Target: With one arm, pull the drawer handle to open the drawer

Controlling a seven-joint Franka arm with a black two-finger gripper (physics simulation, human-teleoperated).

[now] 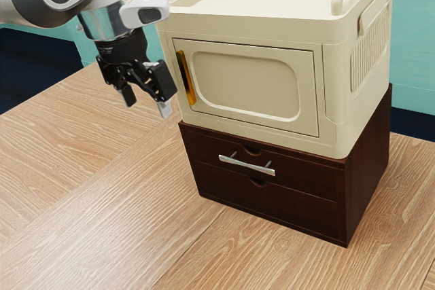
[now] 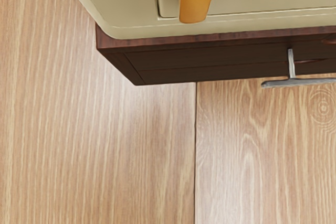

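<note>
One black two-finger gripper [image 1: 147, 102], mine: fingers parted, nothing between, likely ready to admit the handle. One silver metal bar handle [image 1: 247, 165]: below my fingertips, toward the exterior view's right, standing off the shut, dark-brown wooden upper drawer [image 1: 299, 174], presumably for finger room.

Cream cabinet [image 1: 332, 66]: is standing with its door [image 1: 245, 81] closed
Orange handle [image 1: 186, 79]: is running along the door's edge
Wooden table [image 1: 88, 168]: is showing streaky grain
Teal wall [image 1: 416, 52]: is rising behind the cabinet
</note>
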